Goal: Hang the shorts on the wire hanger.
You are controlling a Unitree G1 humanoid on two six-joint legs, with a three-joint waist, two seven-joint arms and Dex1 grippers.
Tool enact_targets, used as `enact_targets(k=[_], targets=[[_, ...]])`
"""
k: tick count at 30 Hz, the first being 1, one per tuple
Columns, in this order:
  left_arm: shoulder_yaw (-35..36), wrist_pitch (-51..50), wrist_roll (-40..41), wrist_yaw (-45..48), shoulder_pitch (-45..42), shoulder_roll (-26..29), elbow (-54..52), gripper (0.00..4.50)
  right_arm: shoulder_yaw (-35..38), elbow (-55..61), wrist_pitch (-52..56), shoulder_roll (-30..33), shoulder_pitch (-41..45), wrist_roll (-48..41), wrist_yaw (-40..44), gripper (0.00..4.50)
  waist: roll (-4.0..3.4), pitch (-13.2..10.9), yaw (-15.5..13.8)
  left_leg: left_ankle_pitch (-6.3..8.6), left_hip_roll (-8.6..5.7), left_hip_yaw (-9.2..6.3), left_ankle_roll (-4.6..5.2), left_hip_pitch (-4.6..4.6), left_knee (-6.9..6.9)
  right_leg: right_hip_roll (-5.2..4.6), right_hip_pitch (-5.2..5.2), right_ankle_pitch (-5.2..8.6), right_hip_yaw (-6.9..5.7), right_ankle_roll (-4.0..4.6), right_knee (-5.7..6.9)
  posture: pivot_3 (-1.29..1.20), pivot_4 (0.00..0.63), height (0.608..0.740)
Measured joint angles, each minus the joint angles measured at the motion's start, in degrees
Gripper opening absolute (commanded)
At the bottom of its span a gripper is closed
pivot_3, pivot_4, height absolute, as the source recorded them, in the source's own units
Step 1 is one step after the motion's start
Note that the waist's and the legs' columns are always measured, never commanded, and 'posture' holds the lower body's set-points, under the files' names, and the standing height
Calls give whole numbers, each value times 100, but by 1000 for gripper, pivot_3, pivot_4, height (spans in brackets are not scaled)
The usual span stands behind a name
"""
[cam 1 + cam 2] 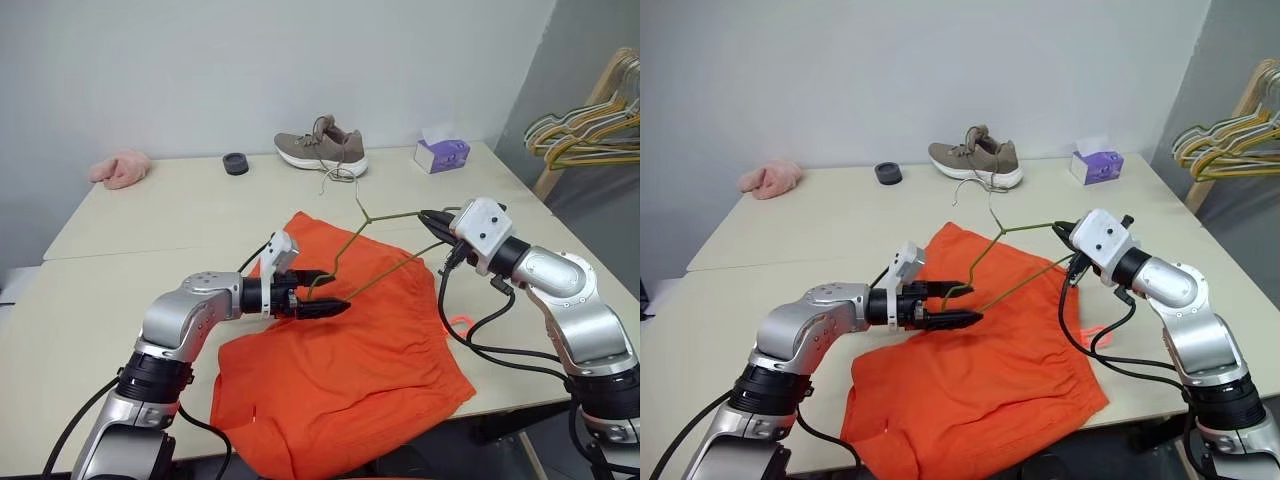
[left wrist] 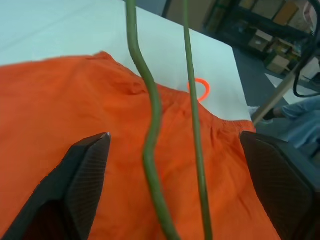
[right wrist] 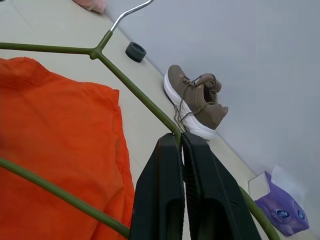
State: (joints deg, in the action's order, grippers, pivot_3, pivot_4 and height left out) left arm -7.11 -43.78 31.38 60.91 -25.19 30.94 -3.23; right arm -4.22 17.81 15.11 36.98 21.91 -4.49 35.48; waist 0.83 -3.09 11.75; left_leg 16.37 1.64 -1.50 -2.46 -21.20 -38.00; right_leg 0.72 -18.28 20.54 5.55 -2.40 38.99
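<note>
Beige table [image 1: 150, 215] against grey wall – sneaker [image 1: 322, 147], tissue box [image 1: 441, 153] at far edge. Orange shorts [image 1: 340, 370] flat at near edge. Right gripper [image 3: 182, 145] clamped on wire hanger [image 1: 385, 268]. Left gripper [image 2: 175, 150] apart, straddling hanger wires – seen in wrist view.

We are seeing bright orange fabric shorts [image 1: 340, 370] lying flat on the table, a thin olive-green wire hanger [image 1: 385, 250] hovering above them.
</note>
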Motion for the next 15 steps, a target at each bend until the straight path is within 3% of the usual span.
enact_targets(k=[5, 9, 12, 15], targets=[[-2, -58, 8, 105, 49, 40, -95, 1780, -41, 13, -25, -44, 3, 61, 64, 0, 0, 0, 7, 0, -1, 0, 0, -1, 0, 0, 0, 0, 0, 0, -1, -243, 18, 740], [-13, -66, 8, 113, 96, 40, -101, 949, -43, 109, -25, -90, 3, 89, 87, 0, 0, 0, 9, 0, 0, 0, 0, 0, 0, 0, 0, 0, 0, 0, 0, -242, 18, 740], [-14, -61, 5, 112, 148, 39, -104, 26, -67, 216, -23, -91, -17, 51, 242, 774, 0, 0, 10, 0, 0, -1, 0, -1, 0, 0, 0, 0, 0, 0, 0, -242, 17, 740], [-44, -10, -19, 114, 232, 54, -106, 0, -115, 332, -22, -51, -74, 37, 416, 1755, 0, 0, 9, 0, 0, -1, 0, -1, 0, 0, 0, 0, 0, 0, -1, -242, 15, 740]])
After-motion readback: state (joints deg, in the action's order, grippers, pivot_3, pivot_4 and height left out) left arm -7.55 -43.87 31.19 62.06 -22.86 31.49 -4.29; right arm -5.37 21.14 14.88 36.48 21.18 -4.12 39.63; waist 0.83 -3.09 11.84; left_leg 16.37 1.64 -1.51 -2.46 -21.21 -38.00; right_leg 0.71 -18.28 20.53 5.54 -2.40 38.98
